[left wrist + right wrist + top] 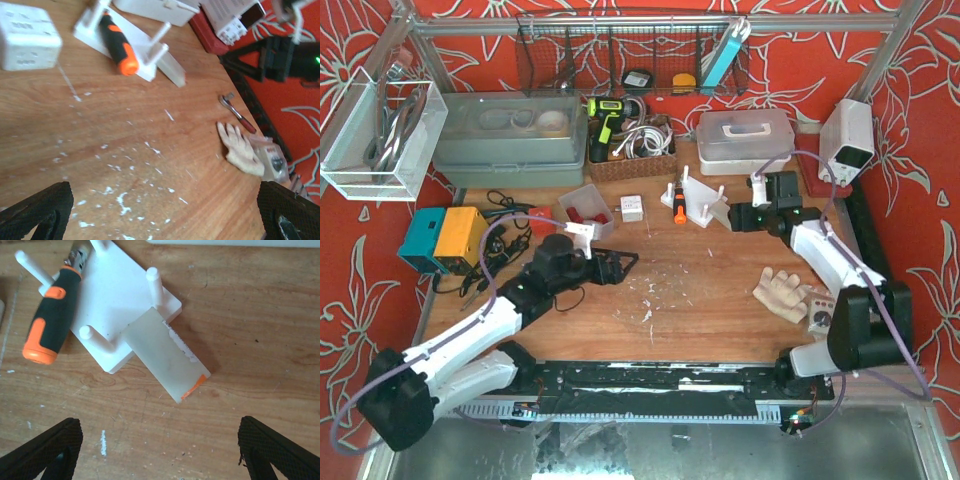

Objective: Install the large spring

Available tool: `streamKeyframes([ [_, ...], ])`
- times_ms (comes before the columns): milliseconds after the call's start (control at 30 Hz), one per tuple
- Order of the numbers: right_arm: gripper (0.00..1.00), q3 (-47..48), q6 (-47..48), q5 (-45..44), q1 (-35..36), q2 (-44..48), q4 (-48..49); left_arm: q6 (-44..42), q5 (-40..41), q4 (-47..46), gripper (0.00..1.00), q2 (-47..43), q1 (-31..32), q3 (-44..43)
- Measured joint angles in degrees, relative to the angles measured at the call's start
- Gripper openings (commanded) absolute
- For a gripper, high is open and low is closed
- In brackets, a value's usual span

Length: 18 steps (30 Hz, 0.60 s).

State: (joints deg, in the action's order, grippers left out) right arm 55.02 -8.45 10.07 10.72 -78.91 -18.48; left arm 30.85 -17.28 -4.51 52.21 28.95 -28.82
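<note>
No large spring shows in any view. A white peg board [705, 205] with several upright pegs lies at the back middle of the table, with an orange and black screwdriver [672, 195] resting on its left side. My right gripper [738, 216] is open and empty just right of the board. In the right wrist view [160, 455] it hovers near the board [115, 305] and a translucent plate [165, 357] leaning off it. My left gripper [625, 265] is open and empty over bare wood [162, 220], left of and nearer than the board [87, 35].
A work glove [782, 293] and a small dial device [820, 315] lie at the right. A ratchet wrench [237, 112] lies beyond the glove. A white adapter [632, 208], a clear bin [585, 208] and blue and yellow boxes [445, 237] stand at the left.
</note>
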Motion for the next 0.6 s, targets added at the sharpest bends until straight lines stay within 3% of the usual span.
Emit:
streamKeyframes([
  [100, 0.89, 3.5, 3.0, -0.1, 0.2, -4.8, -1.6, -0.3, 3.7, -3.7, 0.99, 1.9, 6.3, 0.5],
  [133, 0.96, 4.9, 4.0, -0.1, 0.2, -6.6, -2.4, -0.7, 4.7, -4.9, 0.99, 2.9, 7.9, 0.6],
  [200, 0.99, 7.3, 5.9, -0.1, 0.3, -10.0, -3.4, -1.9, 6.0, -7.0, 0.99, 5.5, 10.5, 0.5],
  [333, 0.99, 10.5, 9.2, -1.0, 0.3, -15.6, -3.8, -3.7, 7.6, -9.9, 0.99, 8.5, 12.0, 1.7],
  [600, 0.94, 17.2, 16.0, -0.3, 0.6, -25.1, -7.0, -7.2, 11.6, -17.4, 0.99, 4.7, 12.2, 12.2],
])
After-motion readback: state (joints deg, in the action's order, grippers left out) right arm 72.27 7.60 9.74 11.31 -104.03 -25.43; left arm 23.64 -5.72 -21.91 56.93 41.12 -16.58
